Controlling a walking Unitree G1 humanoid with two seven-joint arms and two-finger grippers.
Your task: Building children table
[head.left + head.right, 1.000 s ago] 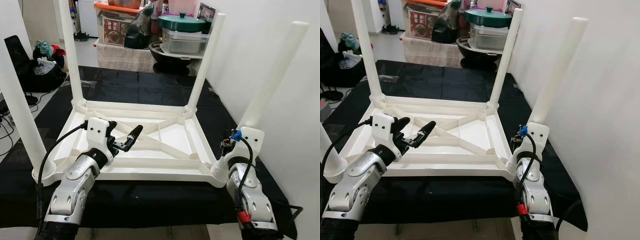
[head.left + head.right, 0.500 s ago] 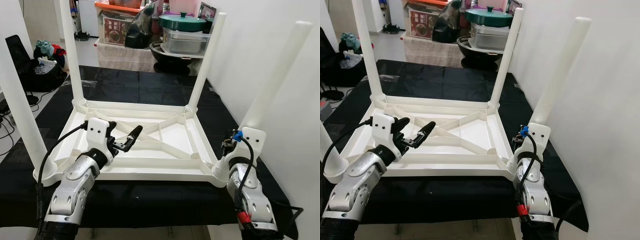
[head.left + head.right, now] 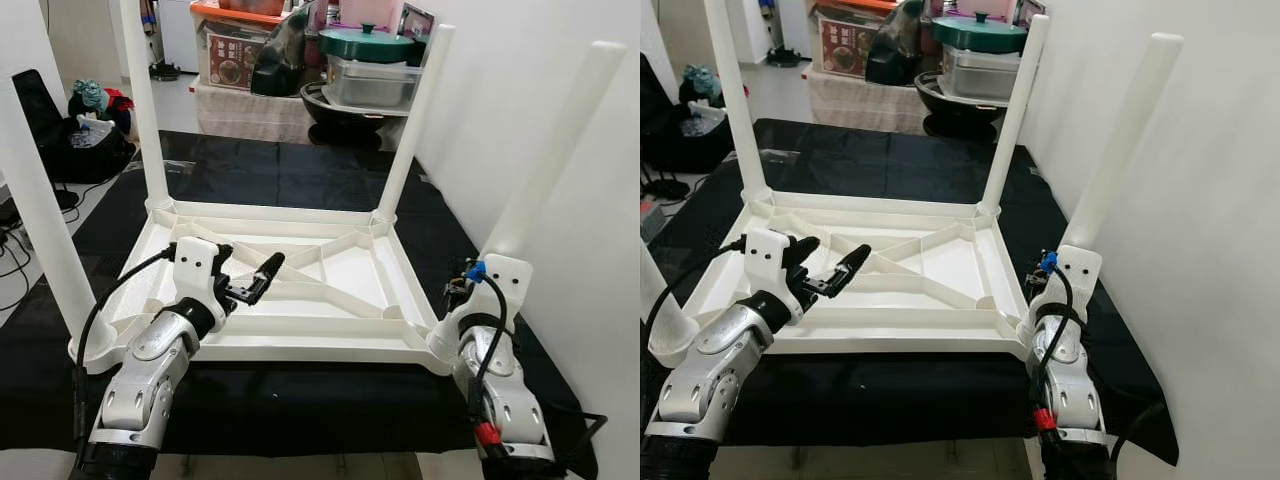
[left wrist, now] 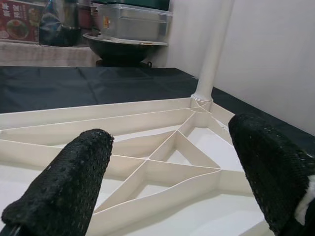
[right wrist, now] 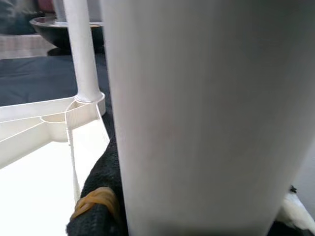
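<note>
A white plastic children's table (image 3: 300, 350) lies upside down on a black cloth (image 3: 270, 170), its ribbed underside facing up. All of its legs stand upright in the corner sockets. My right gripper (image 3: 452, 296) sits at the base of the near right leg (image 3: 552, 150) and is shut on it; in the right wrist view that leg (image 5: 197, 98) stands tight against a black finger (image 5: 98, 196). My left gripper (image 3: 250, 262) hovers open over the crossed ribs (image 4: 162, 162) near the table's left side, holding nothing.
A white wall (image 3: 600, 300) runs close along the right. Behind the cloth stands a low shelf with a green pot (image 3: 365, 45), a clear plastic container (image 3: 372, 82), a black wok (image 3: 340, 105) and boxes. A black bag (image 3: 60, 140) and cables lie on the floor to the left.
</note>
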